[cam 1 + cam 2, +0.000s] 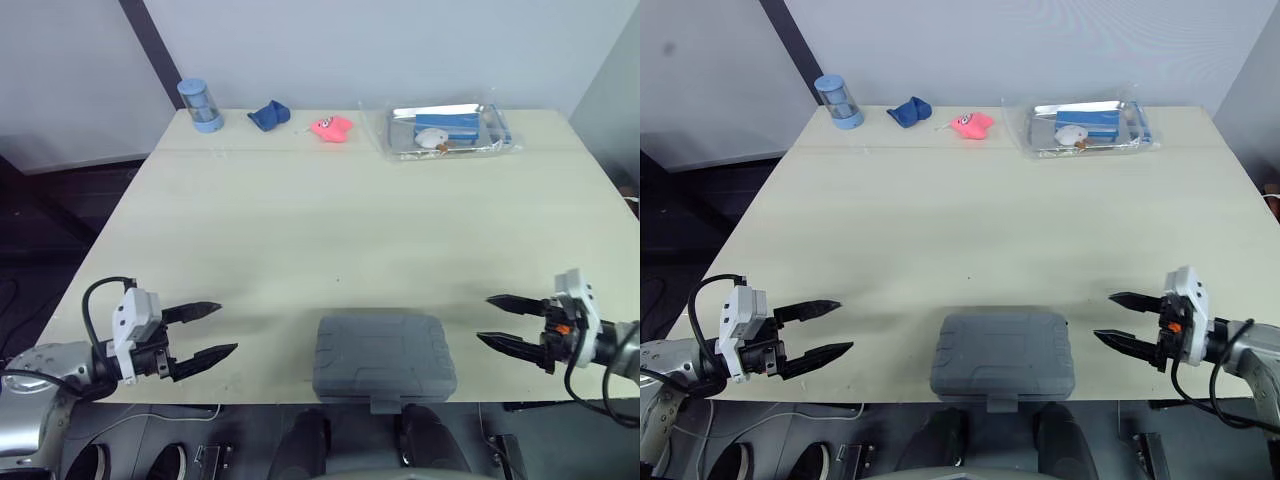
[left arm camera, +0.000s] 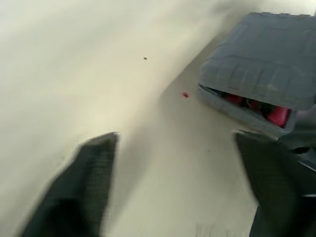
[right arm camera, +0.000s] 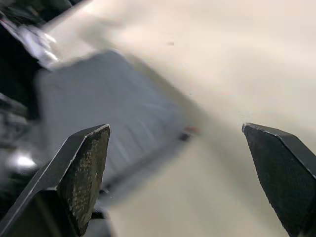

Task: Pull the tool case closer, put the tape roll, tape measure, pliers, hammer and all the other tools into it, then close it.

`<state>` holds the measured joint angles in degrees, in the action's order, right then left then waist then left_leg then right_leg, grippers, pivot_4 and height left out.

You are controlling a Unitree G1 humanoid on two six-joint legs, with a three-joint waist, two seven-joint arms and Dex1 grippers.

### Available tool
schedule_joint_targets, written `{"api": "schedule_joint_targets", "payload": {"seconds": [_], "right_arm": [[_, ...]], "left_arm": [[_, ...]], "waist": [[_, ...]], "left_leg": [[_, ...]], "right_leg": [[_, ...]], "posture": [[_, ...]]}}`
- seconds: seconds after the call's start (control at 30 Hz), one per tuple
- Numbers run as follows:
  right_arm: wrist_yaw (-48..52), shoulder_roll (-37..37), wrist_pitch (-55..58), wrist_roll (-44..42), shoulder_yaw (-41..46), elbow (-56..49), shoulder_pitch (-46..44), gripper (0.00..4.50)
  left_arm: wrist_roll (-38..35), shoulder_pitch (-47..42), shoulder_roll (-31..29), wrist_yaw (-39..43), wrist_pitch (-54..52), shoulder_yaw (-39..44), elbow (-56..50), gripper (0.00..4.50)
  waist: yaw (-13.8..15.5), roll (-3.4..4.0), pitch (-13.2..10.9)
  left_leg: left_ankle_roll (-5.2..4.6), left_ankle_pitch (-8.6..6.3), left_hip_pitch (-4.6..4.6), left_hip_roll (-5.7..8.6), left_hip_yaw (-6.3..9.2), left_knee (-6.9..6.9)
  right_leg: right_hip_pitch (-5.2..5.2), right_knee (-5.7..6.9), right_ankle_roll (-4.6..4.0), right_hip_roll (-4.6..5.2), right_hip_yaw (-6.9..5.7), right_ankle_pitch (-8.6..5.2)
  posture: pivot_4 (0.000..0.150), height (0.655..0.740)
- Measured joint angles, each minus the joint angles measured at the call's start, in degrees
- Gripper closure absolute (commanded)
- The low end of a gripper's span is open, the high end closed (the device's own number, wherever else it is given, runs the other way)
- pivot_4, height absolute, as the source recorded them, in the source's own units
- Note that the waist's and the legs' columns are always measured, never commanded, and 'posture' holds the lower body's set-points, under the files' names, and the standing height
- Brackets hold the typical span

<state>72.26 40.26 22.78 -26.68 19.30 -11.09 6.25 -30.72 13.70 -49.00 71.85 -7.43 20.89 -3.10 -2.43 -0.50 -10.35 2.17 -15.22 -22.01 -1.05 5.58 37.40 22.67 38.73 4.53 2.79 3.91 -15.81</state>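
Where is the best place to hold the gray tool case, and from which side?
Probably its two short side walls, one hand from each side: the tool case lies flat between the left hand and the right hand, both open and facing it.

You're working in what is looking like a bare test lab.
You're facing a plain pale table [image 1: 350, 230] standing against blank white walls [image 1: 350, 50], with dark floor [image 1: 60, 200] showing beside it. Unrelated props are sitting in a row along the far edge: a blue canister [image 1: 203, 105], a crumpled blue item [image 1: 268, 115], a pink toy [image 1: 331, 128] and a clear bag [image 1: 450, 130] holding a blue box. A grey tool case [image 1: 384, 355] is lying at the near edge.
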Motion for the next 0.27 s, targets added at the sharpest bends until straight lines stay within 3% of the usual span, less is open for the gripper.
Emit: {"api": "schedule_joint_targets", "payload": {"seconds": [0.07, 0.27], "right_arm": [[0.7, 0.6, -7.6, 2.2, 1.5, 2.8, 2.5, 0.0], [2.4, 1.6, -15.8, 2.4, 2.5, 7.4, 5.5, 0.0]], "left_arm": [[1.0, 0.0, 0.0, -1.1, 0.1, 0.1, 0.1, 0.02], [2.1, 0.0, 0.1, -1.1, 1.3, 0.1, 0.4, 0.02]], "waist": [[0.0, -0.01, 0.0], [-0.1, -0.02, 0.0]], "left_leg": [[0.0, 0.0, 0.03, 0.0, -0.03, -0.01], [0.0, 0.0, 0.05, -0.01, -0.07, -0.03]], "right_leg": [[-0.03, -0.01, 0.0, 0.0, 0.02, 0.0], [-0.03, 0.0, -0.01, 0.0, 0.08, 0.0]], "posture": [[0.15, 0.74], [0.15, 0.74]]}}
